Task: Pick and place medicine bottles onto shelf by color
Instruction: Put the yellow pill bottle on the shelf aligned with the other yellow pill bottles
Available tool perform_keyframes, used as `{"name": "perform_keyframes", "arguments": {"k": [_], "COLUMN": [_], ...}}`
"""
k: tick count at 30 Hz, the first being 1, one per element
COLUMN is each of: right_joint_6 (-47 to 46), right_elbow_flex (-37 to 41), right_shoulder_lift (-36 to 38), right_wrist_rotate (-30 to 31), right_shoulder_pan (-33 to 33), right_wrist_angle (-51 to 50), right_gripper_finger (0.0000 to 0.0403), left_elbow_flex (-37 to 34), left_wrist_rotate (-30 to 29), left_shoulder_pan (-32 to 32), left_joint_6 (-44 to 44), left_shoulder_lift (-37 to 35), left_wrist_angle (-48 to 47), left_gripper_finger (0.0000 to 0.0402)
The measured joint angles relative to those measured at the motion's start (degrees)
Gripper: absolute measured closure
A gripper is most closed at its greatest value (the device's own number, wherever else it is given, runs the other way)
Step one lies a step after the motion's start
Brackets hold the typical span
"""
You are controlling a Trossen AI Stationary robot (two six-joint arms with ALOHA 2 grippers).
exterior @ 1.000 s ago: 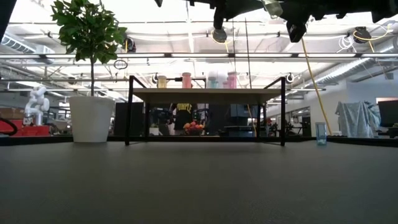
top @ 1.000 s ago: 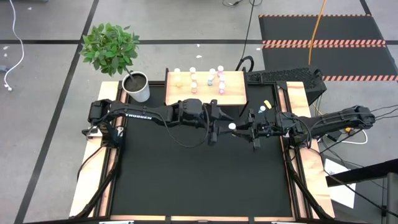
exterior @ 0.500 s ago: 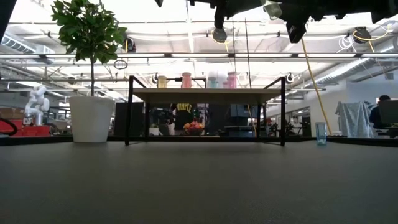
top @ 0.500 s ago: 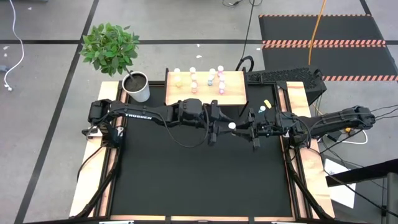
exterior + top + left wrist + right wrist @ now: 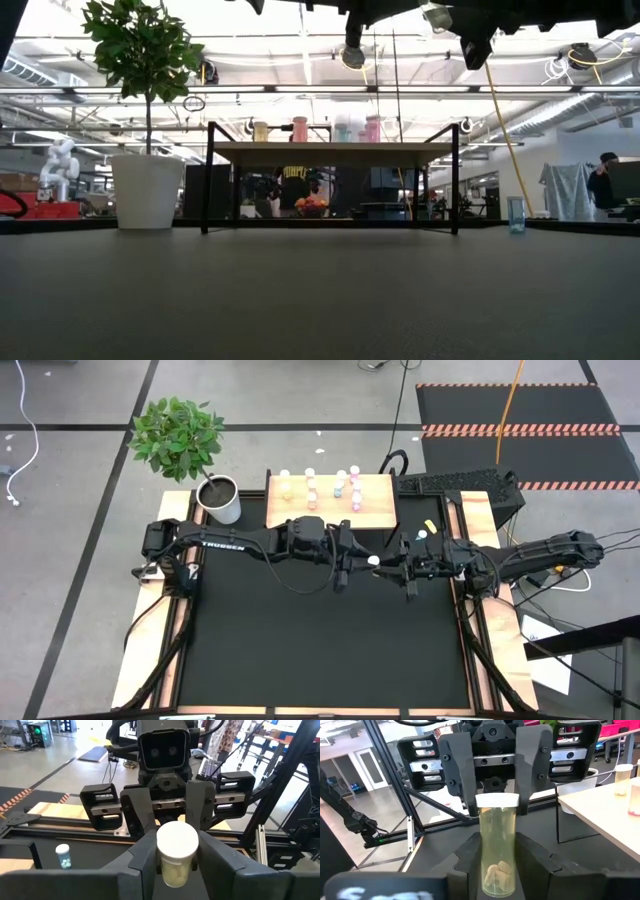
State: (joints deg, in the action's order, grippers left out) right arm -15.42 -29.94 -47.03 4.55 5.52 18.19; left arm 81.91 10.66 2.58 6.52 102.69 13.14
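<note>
**Two grippers, one yellow bottle between them above the mat**

We see both arms meeting over the middle of the black table mat (image 5: 320, 640), raised well above it. Between them sits a small clear yellowish medicine bottle with a white round cap (image 5: 373, 562), pale tablets visible at its bottom in the right wrist view (image 5: 498, 845).

The right gripper (image 5: 385, 568) reaches in from the right and its two dark fingers (image 5: 470, 855) are closed against the bottle's body on both sides. The left gripper (image 5: 352, 560) comes from the left, facing it; its fingers (image 5: 145, 855) flank the same bottle near the cap, with the cap (image 5: 177, 840) set between them. From these views we cannot tell whether the left fingers press on the bottle or stand just off it.

At the far edge of the mat stands the light wooden shelf on thin dark legs (image 5: 378, 510), carrying several small white-capped bottles: yellow (image 5: 288, 487), pink (image 5: 311, 488) and teal (image 5: 338, 487). One more teal bottle (image 5: 422, 535) stands at the right of the mat, near the right arm. A green plant in a white pot (image 5: 220, 500) sits left of the shelf.
</note>
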Motion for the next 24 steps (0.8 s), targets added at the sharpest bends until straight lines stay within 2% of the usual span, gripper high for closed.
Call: {"name": "perform_keyframes", "arguments": {"k": [5,13,17,24], "right_joint_6": [2.9,3.7,4.3,4.2], "right_elbow_flex": [0.0,0.0,0.0,0.0], "right_shoulder_lift": [0.0,2.0,5.0,7.8], "right_wrist_rotate": [0.4,5.9,7.2,9.0], "right_shoulder_pan": [0.0,0.0,0.1,0.1], "right_wrist_angle": [-2.2,-2.3,-2.2,-6.9], "right_gripper_finger": [0.0275,0.0203,0.0191,0.0196], "left_elbow_flex": [0.0,0.0,0.0,0.0], "left_wrist_rotate": [0.0,-1.7,-7.6,-20.2], "left_shoulder_pan": [0.6,2.2,3.8,7.2], "left_joint_6": [0.2,1.0,-1.8,-3.0], "left_shoulder_lift": [-0.3,-4.3,-9.3,-19.8], "left_wrist_angle": [-0.4,-4.6,-14.2,-30.7], "left_gripper_finger": [0.0274,0.0273,0.0273,0.0273]}}
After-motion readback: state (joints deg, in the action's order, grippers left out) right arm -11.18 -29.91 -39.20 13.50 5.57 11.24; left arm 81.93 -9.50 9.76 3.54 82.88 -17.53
